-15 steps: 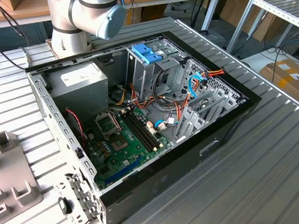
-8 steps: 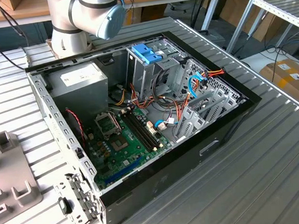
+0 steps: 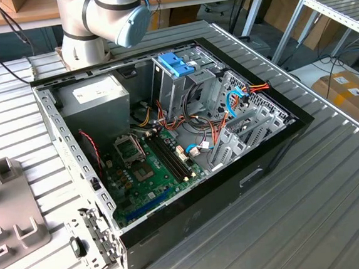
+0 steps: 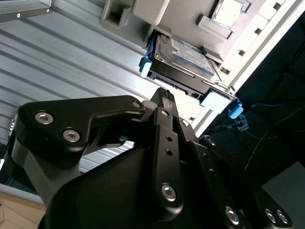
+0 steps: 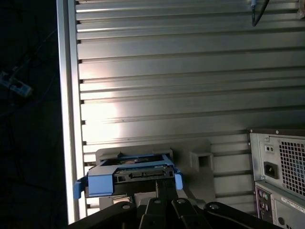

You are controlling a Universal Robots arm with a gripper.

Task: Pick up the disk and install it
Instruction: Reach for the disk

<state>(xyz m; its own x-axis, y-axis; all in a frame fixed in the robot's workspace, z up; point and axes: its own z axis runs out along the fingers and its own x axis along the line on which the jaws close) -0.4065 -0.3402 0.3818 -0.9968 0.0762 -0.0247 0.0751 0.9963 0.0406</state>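
The disk [image 4: 183,56] is a flat silver-grey drive with blue side rails and a pale label, standing on end in a grey holder block [image 4: 152,12] on the ribbed metal table. The first wrist view shows the disk [image 5: 138,175] edge-on, with its connector side toward me. My gripper [image 4: 163,92] hovers just short of the disk's near edge, its two thin black fingers pressed together with nothing between them. In the first wrist view the gripper [image 5: 160,191] sits right beside the disk's connector edge.
An open computer case [image 3: 275,145] lies on the table, with a metal cage with a blue top [image 3: 176,65], a grey power supply [image 3: 97,94] and a green motherboard [image 3: 142,172] inside. Grey fixtures [image 3: 14,218] lie at the exterior view's left. The table edge [image 5: 66,119] runs beside the holder.
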